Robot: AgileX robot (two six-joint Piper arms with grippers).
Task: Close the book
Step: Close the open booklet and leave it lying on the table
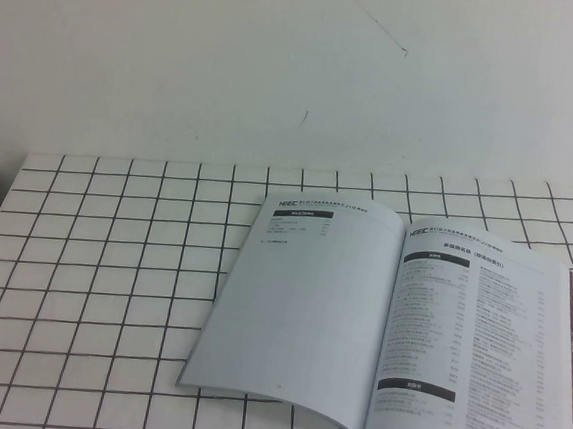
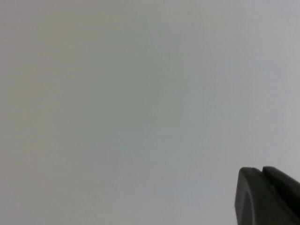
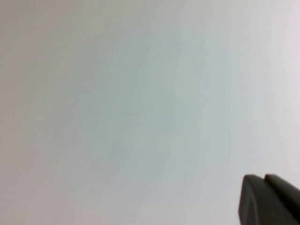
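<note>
One book (image 1: pixel 387 329) is seen in the high view, lying open and flat on the checked table (image 1: pixel 102 259), toward its right, near side. Print is carried on both pages.

In the left wrist view, only a dark part of the left gripper (image 2: pixel 267 197) is shown against a blank pale surface. Whether it is apart or together cannot be told.

In the right wrist view, the right gripper (image 3: pixel 269 199) is shown likewise, and its state cannot be told.

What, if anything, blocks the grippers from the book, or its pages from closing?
Nothing visible. The open book lies on the checked table, pages bare. The left gripper and right gripper are out of the high view; wrist cameras see only white.
</note>
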